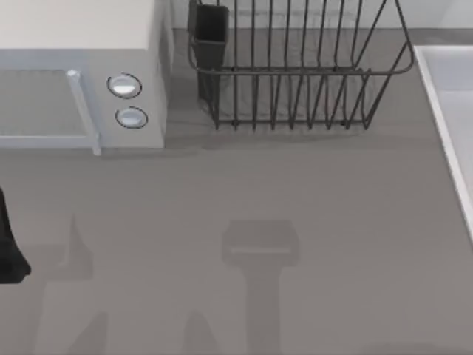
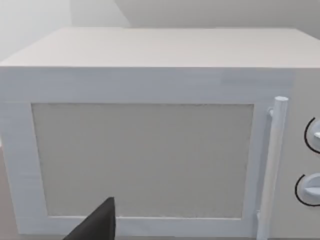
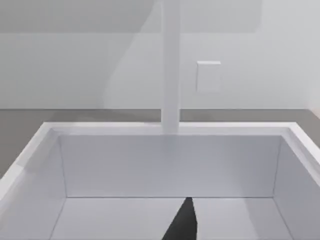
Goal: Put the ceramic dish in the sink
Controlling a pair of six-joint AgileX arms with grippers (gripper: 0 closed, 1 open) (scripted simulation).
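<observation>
The ceramic dish is out of view. The sink [image 1: 452,111], a pale basin with a raised light rim, runs along the table's right edge. In the right wrist view its rim [image 3: 170,128] and white inner walls lie straight ahead, and a dark tip of my right gripper [image 3: 182,222] hangs over the basin floor. A dark part of my left arm [image 1: 9,244] shows at the table's left edge. A dark tip of my left gripper [image 2: 95,225] sits low in front of the microwave door.
A white microwave [image 1: 81,74] with two round knobs stands at the back left, its door [image 2: 142,160] shut. A dark wire dish rack [image 1: 295,74] with a dark utensil cup [image 1: 211,33] stands at the back middle. A faucet [image 3: 170,65] rises behind the sink.
</observation>
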